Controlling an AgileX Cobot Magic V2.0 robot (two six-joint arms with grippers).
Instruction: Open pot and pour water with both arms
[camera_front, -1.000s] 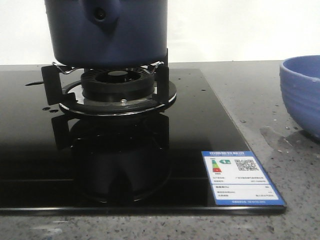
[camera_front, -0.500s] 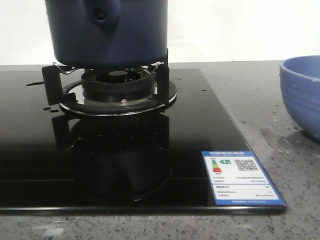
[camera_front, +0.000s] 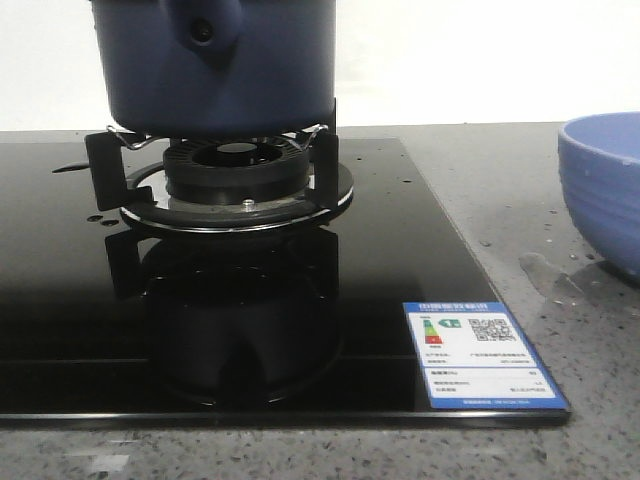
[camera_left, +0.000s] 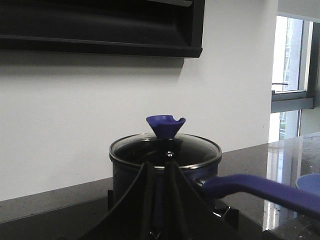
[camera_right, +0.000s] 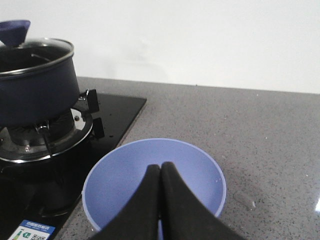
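Note:
The dark navy pot stands on the gas burner. In the left wrist view the pot wears a glass lid with a blue knob, and its blue handle sticks out to one side. My left gripper is level with the pot's wall and short of it, empty, its jaws a narrow gap apart. My right gripper is shut and empty above the light blue bowl. The pot also shows in the right wrist view. Neither gripper shows in the front view.
The black glass hob carries a blue and white label at its front right corner. The light blue ribbed bowl stands on the grey speckled counter to the right of the hob. A white wall is behind.

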